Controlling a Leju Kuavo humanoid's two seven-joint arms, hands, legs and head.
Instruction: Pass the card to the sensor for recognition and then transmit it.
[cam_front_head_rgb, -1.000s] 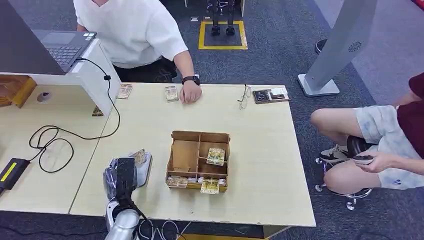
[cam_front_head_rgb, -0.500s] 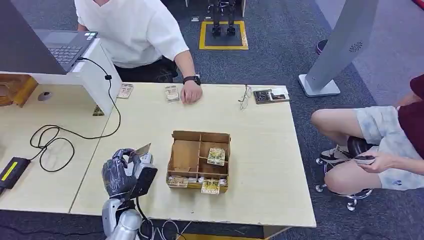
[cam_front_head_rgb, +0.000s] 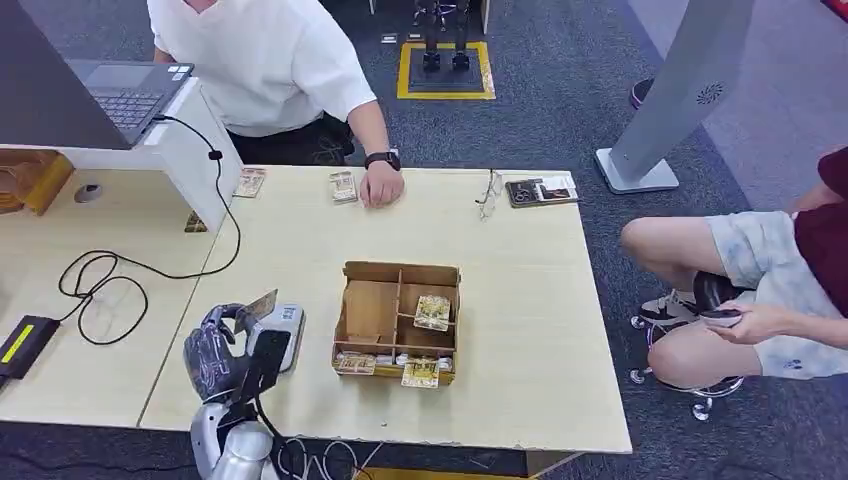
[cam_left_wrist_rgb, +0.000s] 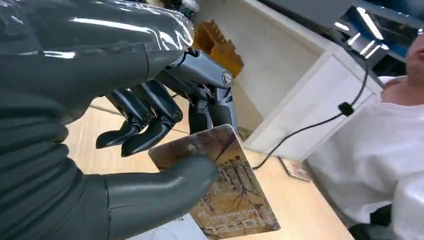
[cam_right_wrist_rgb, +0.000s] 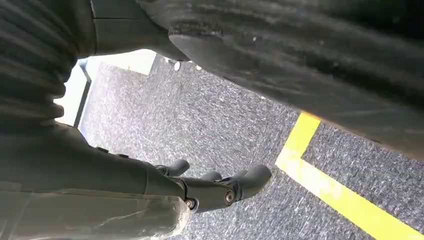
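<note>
Pinching card in left hand, now drawn back off sensor; reading likely done, handover next.

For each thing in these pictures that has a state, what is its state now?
left hand: holds the card between thumb and fingers.
card: held, lifted above the table, tilted.
right hand: holds nothing, hangs over the floor, fingers slightly curled.
wooden box: open on top, cards in some compartments.
laptop: lid open.
black cable: looped loose on the table.
</note>
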